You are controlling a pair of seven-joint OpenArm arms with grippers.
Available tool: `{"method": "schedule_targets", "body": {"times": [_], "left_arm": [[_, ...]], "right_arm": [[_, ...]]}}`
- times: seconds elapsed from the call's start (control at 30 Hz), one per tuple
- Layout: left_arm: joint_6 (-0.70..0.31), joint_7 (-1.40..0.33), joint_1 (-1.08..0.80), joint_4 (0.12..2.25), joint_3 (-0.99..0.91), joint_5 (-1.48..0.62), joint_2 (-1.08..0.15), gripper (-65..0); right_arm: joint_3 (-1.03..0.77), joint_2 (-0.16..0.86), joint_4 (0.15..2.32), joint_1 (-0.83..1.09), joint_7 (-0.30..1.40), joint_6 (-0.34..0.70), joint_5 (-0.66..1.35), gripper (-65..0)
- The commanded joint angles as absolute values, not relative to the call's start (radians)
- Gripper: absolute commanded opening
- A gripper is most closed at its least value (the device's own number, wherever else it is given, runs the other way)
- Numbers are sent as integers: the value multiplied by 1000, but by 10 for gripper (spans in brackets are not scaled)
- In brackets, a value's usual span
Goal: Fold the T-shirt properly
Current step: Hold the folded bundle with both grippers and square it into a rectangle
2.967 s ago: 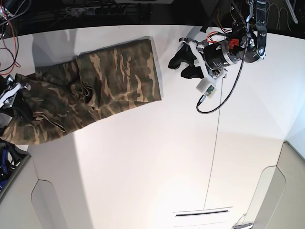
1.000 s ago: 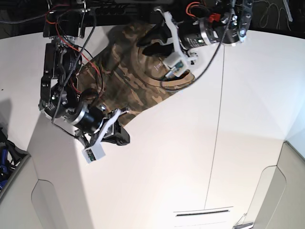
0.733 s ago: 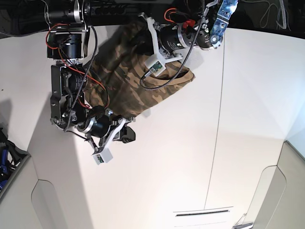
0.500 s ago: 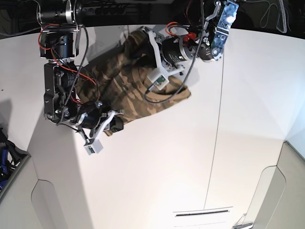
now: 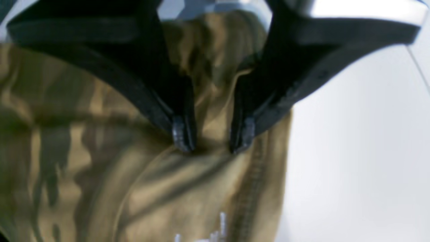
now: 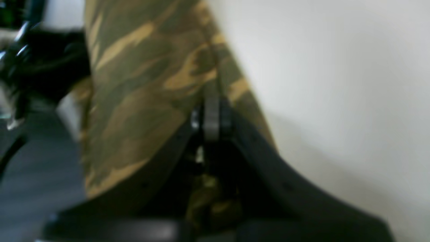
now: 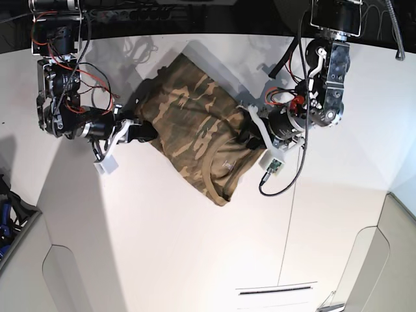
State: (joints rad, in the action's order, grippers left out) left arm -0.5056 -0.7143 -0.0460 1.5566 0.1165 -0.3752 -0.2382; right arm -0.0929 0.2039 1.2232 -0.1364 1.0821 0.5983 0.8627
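The camouflage T-shirt (image 7: 188,133) lies bunched and slanted on the white table (image 7: 195,247), its olive-tan collar (image 7: 209,174) toward the near side. My left gripper (image 7: 250,140) is at the shirt's right edge. In the left wrist view its fingertips (image 5: 183,134) stand a little apart with a ridge of cloth (image 5: 211,127) pinched between them, next to the ribbed collar (image 5: 252,188). My right gripper (image 7: 140,130) is at the shirt's left edge. In the right wrist view the right gripper (image 6: 211,117) is shut on a hem of the shirt (image 6: 141,67).
A thin seam (image 7: 292,195) runs down the table right of the shirt. A dark slot (image 7: 276,289) lies near the front edge. Grey panels (image 7: 39,273) flank the front corners. Cables and dark gear (image 7: 130,13) lie along the far edge.
The left gripper has swung down and to the right with the collar side. The right gripper has moved down and to the left. The shirt is now stretched out lower between them.
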Motion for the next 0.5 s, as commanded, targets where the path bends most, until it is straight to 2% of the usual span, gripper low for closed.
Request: {"method": "schedule_targets", "body": {"times": [0.0,0.2,0.37,0.47], "left_arm": [[-501,-713,-19,1541,116,-368,-241,-453],[-501,-713,76,1438,115,-368,-241,-453],[-501,-714,123,1431,115,-369,-241,-453],[-499,-724,141,1431,115,-370,-241,-453]], "right_arm": [[-97,200,1242,-126,1088,610,893,-650],[-97,102,1274,-5,1110,623,945,-650],[-96,4,1357,62,1135,625,950,-650],[-96,-20,1418,78,1149,625,937,-650]]}}
